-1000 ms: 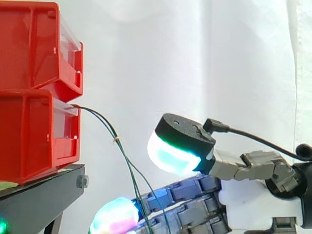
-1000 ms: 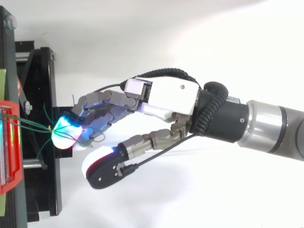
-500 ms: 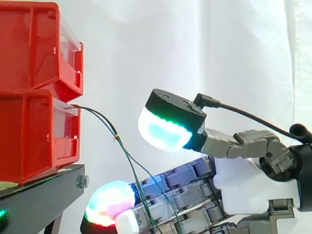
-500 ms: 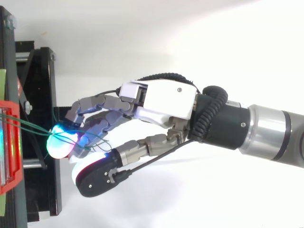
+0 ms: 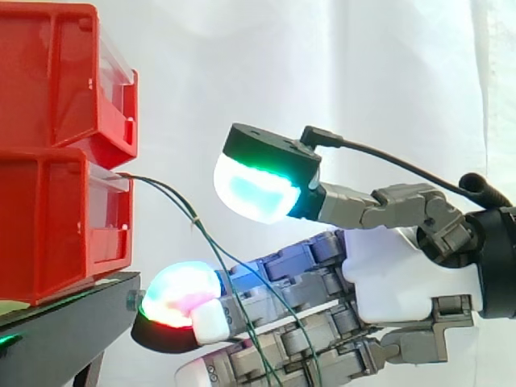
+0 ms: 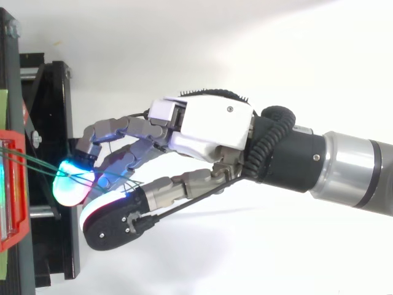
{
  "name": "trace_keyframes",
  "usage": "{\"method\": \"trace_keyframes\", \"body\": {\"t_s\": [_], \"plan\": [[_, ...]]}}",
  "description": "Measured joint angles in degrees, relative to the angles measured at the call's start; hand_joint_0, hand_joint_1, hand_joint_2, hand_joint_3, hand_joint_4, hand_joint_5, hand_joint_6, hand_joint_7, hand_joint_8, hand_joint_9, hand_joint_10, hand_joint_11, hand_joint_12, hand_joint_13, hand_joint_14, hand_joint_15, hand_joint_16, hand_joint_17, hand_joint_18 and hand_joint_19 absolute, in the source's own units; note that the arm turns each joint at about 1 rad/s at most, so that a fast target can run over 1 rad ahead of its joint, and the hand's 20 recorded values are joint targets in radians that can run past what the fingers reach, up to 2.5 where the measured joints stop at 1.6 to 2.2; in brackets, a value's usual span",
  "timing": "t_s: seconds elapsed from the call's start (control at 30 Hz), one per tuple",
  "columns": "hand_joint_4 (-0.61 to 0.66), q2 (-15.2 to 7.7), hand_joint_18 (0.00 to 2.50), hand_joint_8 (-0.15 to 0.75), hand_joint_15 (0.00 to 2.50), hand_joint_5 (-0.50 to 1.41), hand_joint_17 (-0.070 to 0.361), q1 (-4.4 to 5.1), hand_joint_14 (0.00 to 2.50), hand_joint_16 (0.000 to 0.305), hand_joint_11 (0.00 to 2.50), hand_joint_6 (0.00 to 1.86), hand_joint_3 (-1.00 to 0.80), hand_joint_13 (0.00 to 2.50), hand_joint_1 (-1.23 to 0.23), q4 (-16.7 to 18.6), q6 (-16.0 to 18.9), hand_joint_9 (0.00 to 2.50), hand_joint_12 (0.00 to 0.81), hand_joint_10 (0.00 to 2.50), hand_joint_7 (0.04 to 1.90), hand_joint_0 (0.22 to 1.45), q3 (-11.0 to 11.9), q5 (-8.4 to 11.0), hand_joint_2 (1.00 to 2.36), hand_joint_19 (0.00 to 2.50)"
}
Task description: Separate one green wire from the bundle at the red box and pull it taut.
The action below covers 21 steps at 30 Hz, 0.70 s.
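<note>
Snag risk at the wire bundle

Side view: thin green wires [image 5: 192, 222] leave the lower glossy red plastic box [image 5: 56, 226] on the black metal stand [image 5: 64, 330]. They sag slack, joined by a small pale tie [image 5: 193, 230], and run down across the jointed grey fingers [image 5: 282, 274]. The hand [image 5: 387, 282] is spread, its thumb pad [image 5: 254, 189] lifted well clear and nothing pinched. With that tie, closing may catch both strands, and thin slick wire could slip off the rounded pads.

Top view: the wires [image 6: 34, 163] cross the cyan fingertip [image 6: 70, 184] near the stand [image 6: 52, 123]. I cannot tell whether one strand is threaded between the fingers. A hard pull might drag the box [image 6: 15, 184].
</note>
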Motion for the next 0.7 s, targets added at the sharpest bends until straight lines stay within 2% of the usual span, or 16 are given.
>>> {"method": "trace_keyframes", "body": {"t_s": [0.5, 0.7], "plan": [[0.12, 0.1, 0.42, 0.212, 0.33, -0.08, 0.098, -0.29, 0.01, 0.043, 0.43, 0.50, -0.38, 0.63, -0.71, -1.5, 1.8, 0.95, 0.314, 0.01, 1.24, 0.59, 1.2, -0.39, 1.01, 0.36], [0.10, 0.3, 0.42, 0.211, 0.34, -0.08, 0.098, -0.54, 0.01, 0.043, 0.42, 0.50, -0.38, 0.64, -0.71, -4.1, 2.7, 0.95, 0.315, 0.02, 1.29, 0.59, 1.6, -0.37, 1.01, 0.37]]}}
